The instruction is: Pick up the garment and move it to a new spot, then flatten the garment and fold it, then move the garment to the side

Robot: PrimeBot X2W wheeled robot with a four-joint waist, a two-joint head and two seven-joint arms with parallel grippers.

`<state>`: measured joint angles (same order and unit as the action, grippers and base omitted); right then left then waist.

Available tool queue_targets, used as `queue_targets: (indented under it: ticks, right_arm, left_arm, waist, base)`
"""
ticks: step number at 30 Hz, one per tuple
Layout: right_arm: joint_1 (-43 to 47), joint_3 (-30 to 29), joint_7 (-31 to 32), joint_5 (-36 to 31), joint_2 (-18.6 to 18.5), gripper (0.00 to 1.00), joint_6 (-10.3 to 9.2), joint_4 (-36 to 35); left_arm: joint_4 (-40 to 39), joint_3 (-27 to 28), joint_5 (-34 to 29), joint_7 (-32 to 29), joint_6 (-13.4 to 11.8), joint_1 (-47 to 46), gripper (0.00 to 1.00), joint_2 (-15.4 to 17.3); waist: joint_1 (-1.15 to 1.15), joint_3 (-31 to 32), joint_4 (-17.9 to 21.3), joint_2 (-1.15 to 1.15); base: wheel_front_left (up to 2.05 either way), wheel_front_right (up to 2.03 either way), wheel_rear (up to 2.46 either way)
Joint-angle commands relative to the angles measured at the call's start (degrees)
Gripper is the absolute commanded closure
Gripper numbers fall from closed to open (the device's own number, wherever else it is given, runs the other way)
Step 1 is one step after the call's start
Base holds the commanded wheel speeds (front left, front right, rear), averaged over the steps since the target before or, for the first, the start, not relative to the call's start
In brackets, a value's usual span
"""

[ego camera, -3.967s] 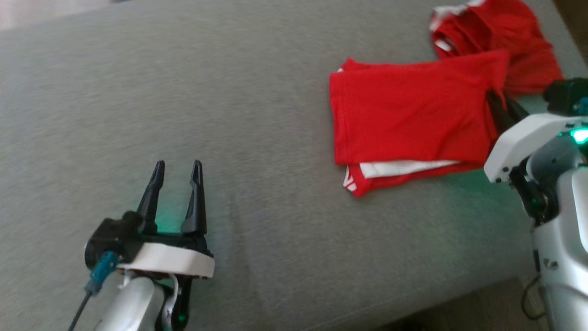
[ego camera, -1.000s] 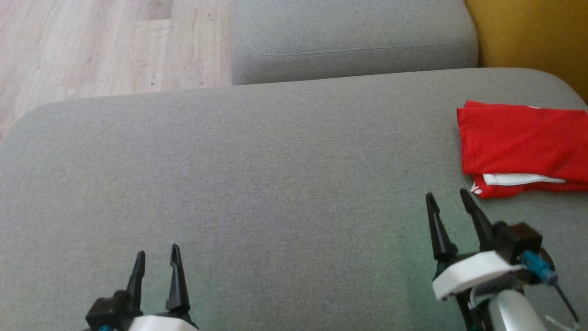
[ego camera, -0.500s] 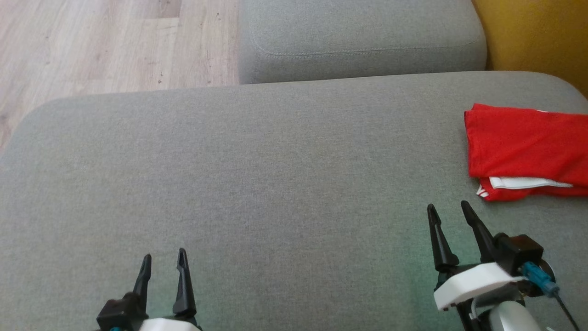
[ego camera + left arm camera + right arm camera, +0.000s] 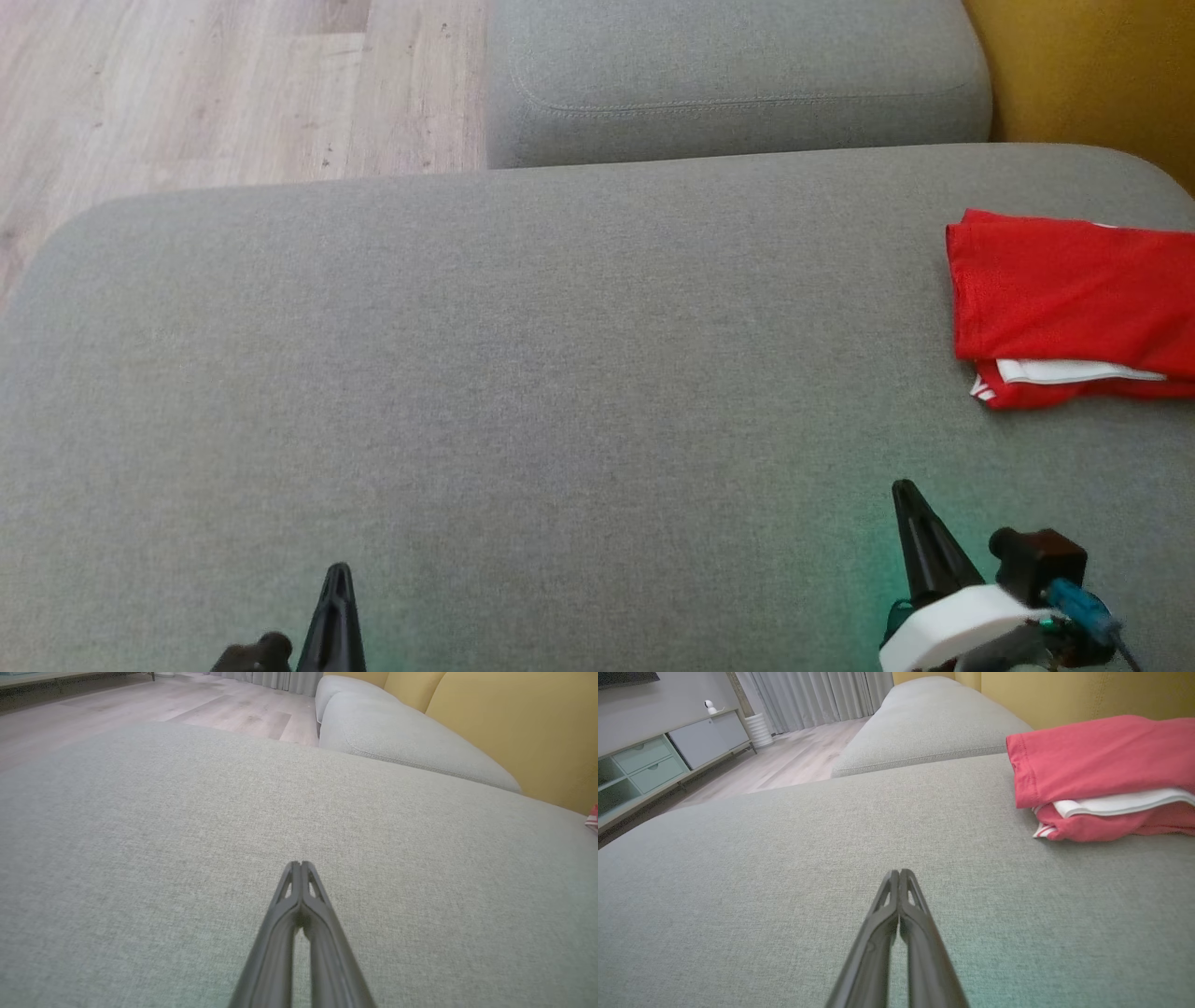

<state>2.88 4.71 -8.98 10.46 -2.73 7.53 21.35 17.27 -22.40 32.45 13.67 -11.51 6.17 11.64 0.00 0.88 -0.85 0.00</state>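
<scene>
No writing, label, brand, number or sign can be read in any of the views. The small white stripes at the near corner of the folded red garment (image 4: 1101,760) form no letters or figures that can be made out.

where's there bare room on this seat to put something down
The whole middle and left of the seat is bare, from the far cushion down to the shut left hand and right hand. The right edge is taken by the folded garment; a bare strip lies between it and the right hand.
</scene>
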Motion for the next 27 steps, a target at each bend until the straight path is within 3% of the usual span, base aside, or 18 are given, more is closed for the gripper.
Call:
queue_targets:
  ticks: [1,27]
  right_arm:
    - [-2.4,-0.3,0.3,1.5,-0.1,1.0,0.0,-1.9]
    - [-3.9,-1.9,2.9,19.5,-0.7,1.0,-0.01,-3.1]
  left_arm:
    - [-1.6,0.9,1.0,-0.1,0.5,-1.8,1.0,0.0]
    - [-1.7,6.6,13.9,-4.2,4.5,-4.2,1.0,-1.7]
  waist:
    - [0.0,0.0,0.0,0.0]
    - [0.0,-0.2,0.2,0.0]
  base:
    - [0.0,0.0,0.0]
    - [0.0,0.0,0.0]
